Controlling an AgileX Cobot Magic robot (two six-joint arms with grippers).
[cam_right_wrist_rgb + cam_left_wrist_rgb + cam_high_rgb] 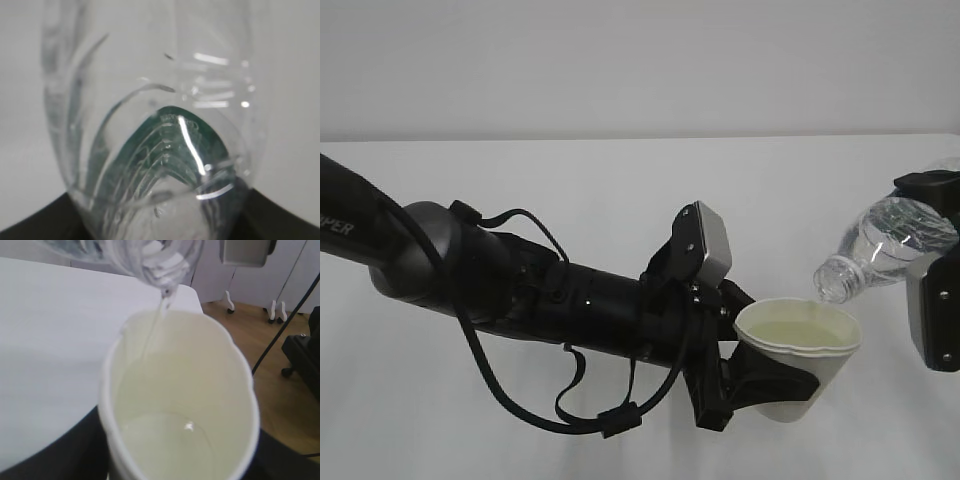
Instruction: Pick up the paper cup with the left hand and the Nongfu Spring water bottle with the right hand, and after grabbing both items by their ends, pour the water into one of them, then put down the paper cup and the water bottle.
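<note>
White tabletop [570, 200] all round, pale wall behind, and we're mid-pour! The left hand [745, 365] has its black fingers clamped round the lower wall of the paper cup [798, 360], held upright above the table, right of centre. Off to the right, the right hand [935, 300] pinches the Nongfu Spring water bottle [880, 250] by its base end, neck tipped down-left, mouth just above the cup's far rim.

From the left wrist view, the water [157, 322] runs as a thin stream onto the inner wall, with water already standing well up the cup.

Risky, I'd say: the stream lands close to the rim, so a small drift of either arm could send it over the edge. That rim already looks squeezed oval; a harder squeeze might buckle it.

The right hand is cut off by the frame edge, so its fingers barely show. How much remains in the bottle I can't tell.
</note>
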